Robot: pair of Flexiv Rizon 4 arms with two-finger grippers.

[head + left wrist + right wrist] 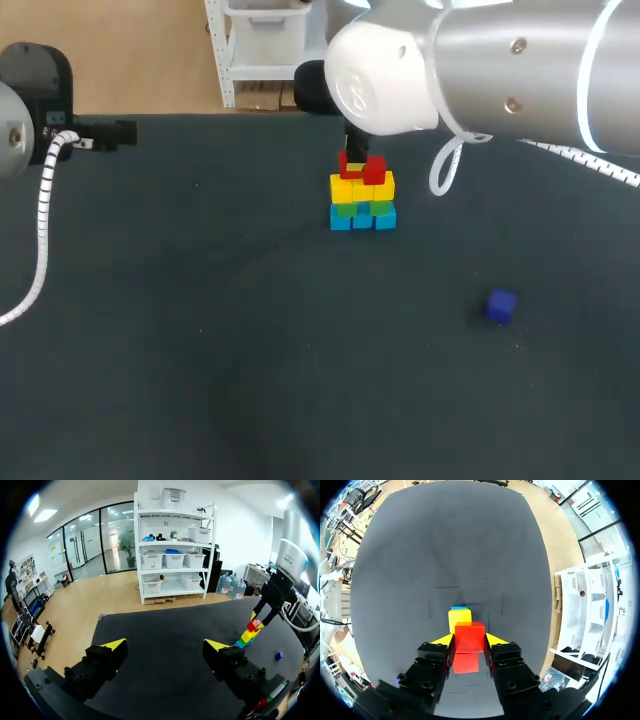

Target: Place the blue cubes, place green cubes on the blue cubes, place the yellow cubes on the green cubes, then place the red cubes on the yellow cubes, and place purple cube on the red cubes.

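Above the small yellow cubes (pixel 362 186), right gripper (pixel 469 641) clamped on a small red cube (pixel 469 632); could tip off if released off-centre.

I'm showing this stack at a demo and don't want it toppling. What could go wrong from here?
1. The right gripper holds a red cube just over the stack; released off-centre, it may fall or nudge the yellow cubes.
2. The purple cube lies apart from the stack; fetching it, the arm might brush the stack.
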